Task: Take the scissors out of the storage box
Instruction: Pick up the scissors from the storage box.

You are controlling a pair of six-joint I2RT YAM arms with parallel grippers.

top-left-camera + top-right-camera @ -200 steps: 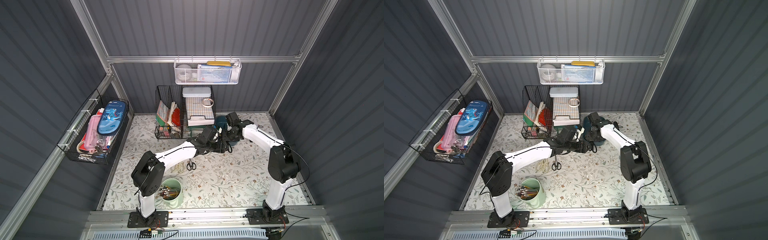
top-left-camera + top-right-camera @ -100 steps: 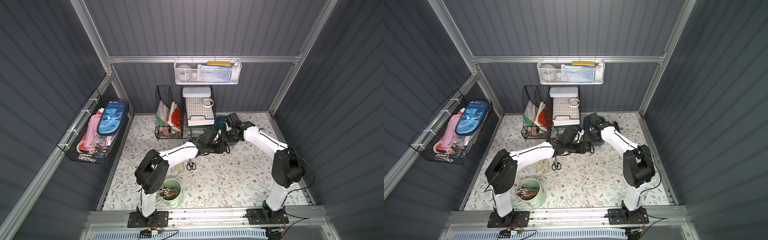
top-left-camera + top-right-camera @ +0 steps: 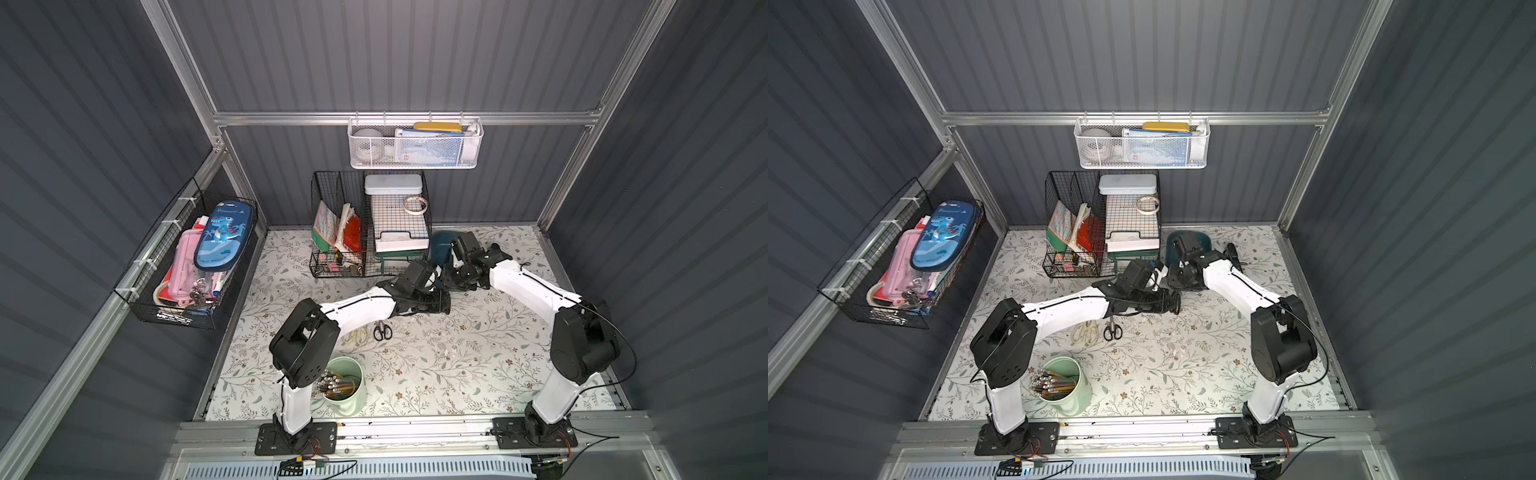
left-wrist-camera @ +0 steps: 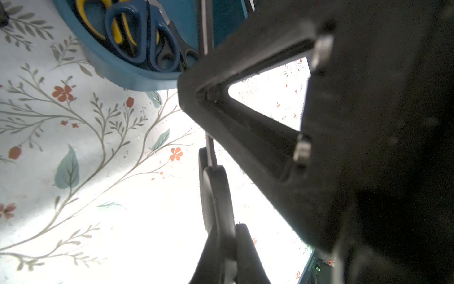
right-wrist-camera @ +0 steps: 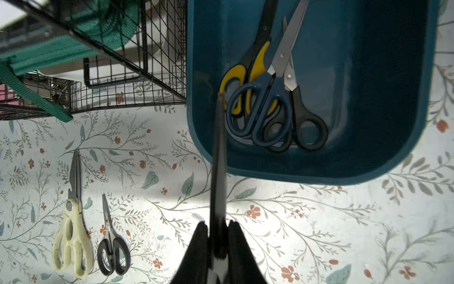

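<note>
- The right gripper (image 5: 217, 222) has its two fingers squeezed tight on the long black scissors (image 5: 218, 172). The scissors stick out past the fingertips.
- This pair is up in the air, just in front of the front edge of the storage box (image 5: 319, 172).
- The left gripper (image 4: 196, 94) has its fingers shut on the long black scissors too. The blade of the long black scissors goes in right where the right gripper's tips meet.
- The storage box sits at the back edge of the table (image 3: 457, 365). It is just beside the black wire rack (image 3: 370, 224).
- I count three pairs in the box: the yellow-and-black scissors (image 5: 260, 61), the dark-blue scissors (image 5: 274, 84) and the little black scissors (image 5: 298, 103). They lie in a heap with their handles on top of each other.
- I count two pairs on the table: the cream scissors (image 5: 72, 221) and the other little black scissors (image 5: 111, 242). They lie side by side, close but not touching, near the middle of the table. Their tips point to the back edge.
- That makes six pairs: one in the fingers, three in the box, two on the table.
- There is one storage box and there are two grippers.
</note>
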